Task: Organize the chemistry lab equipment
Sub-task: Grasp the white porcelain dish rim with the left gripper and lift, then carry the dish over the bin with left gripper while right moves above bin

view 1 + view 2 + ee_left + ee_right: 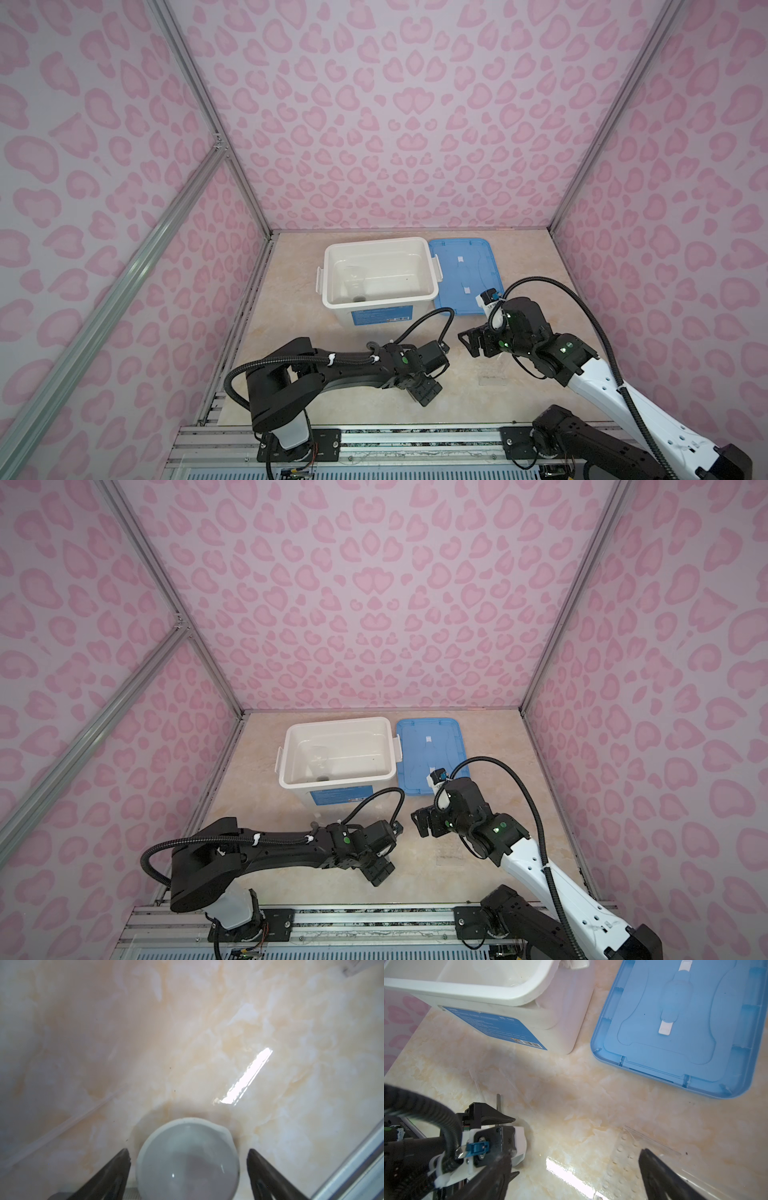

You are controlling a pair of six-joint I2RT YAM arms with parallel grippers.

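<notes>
A small white round dish (188, 1159) with a pouring lip sits on the marble table between the fingers of my left gripper (188, 1150). The gripper is open, with a gap showing on each side of the dish. In both top views the left gripper (436, 374) (384, 856) is low over the table's front middle and hides the dish. My right gripper (469, 343) (577, 1161) is open and empty, hovering beside a clear rack (620, 1153) that lies flat on the table. A clear glass vessel (355, 278) lies inside the white box. Thin metal tweezers (498, 1101) and a faint clear dropper (68, 1122) lie on the table.
The big white box (378, 243) stands open at the back middle, with its blue lid (461, 270) lying flat to its right. Pink patterned walls close in three sides. An aluminium rail (374, 440) runs along the front edge.
</notes>
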